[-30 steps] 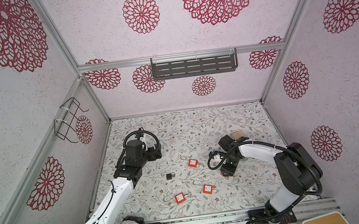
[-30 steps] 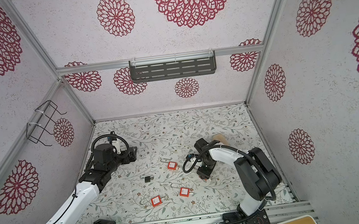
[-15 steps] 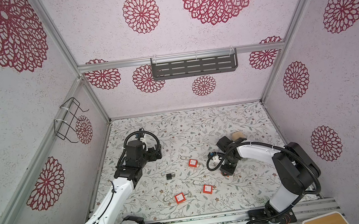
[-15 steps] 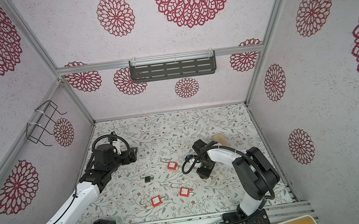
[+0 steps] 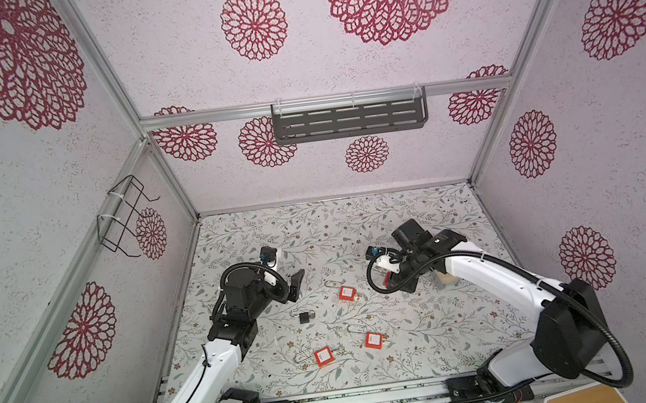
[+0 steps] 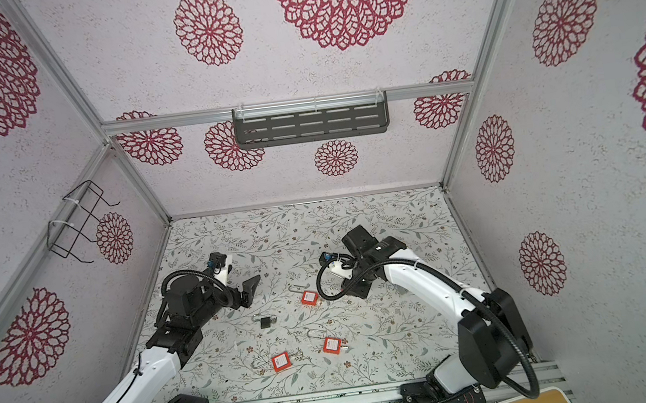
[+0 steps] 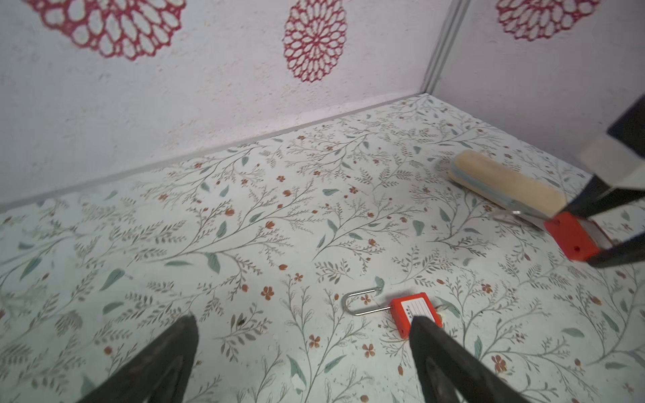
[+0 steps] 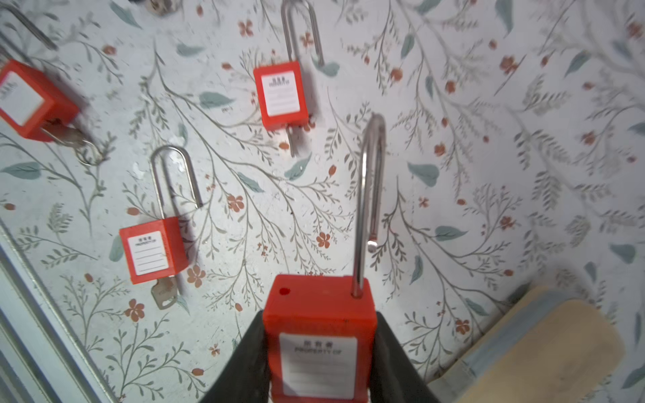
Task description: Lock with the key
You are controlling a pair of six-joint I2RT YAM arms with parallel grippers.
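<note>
My right gripper point(image 8: 319, 352) is shut on the body of a red padlock point(image 8: 319, 314). The padlock's steel shackle point(image 8: 366, 195) stands open, pointing away from the wrist. In both top views that gripper point(image 5: 389, 280) point(image 6: 355, 286) is right of centre, low over the floor. In the left wrist view the held padlock point(image 7: 572, 237) shows between the right fingers. My left gripper point(image 7: 302, 322) point(image 5: 295, 283) hangs open and empty near another red padlock point(image 7: 415, 312). A key point(image 8: 164, 295) sticks out of one floor padlock point(image 8: 153, 249), and another key point(image 8: 69, 136) out of a second point(image 8: 28, 97).
Three red padlocks point(image 5: 347, 293) point(image 5: 373, 340) point(image 5: 323, 356) lie on the floral floor. A small black lock point(image 5: 305, 317) lies between them and the left arm. A beige roll point(image 8: 544, 349) point(image 7: 506, 183) rests right beside the right gripper. Walls enclose three sides.
The right jaws have narrowed onto the red padlock, and that gripper has shifted slightly left and toward the back. The left arm has moved slightly and its gripper has turned.
</note>
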